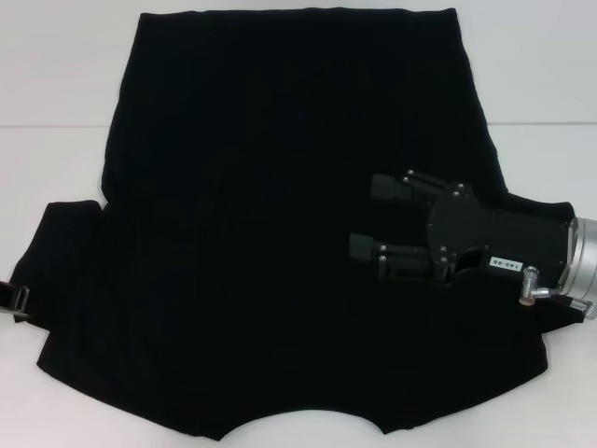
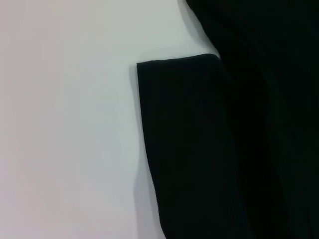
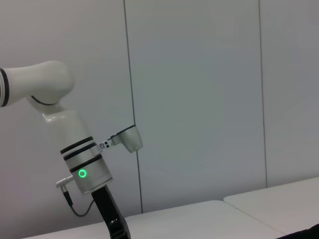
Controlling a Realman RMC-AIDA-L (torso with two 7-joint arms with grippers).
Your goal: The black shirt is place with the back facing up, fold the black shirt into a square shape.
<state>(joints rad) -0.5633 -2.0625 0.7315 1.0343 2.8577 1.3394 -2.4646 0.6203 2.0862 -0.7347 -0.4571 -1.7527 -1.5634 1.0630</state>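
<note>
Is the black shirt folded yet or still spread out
Spread out: the black shirt lies flat on the table, both sleeves out.

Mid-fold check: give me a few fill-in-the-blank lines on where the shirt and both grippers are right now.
1. The black shirt lies spread flat on the ____ table.
2. The right gripper is over the shirt with its fingers ____.
3. The left gripper sits at the edge of the shirt's ____ sleeve.
4. In the head view the neckline lies at the ____ edge.

Missing words: white; open; left; bottom
</note>
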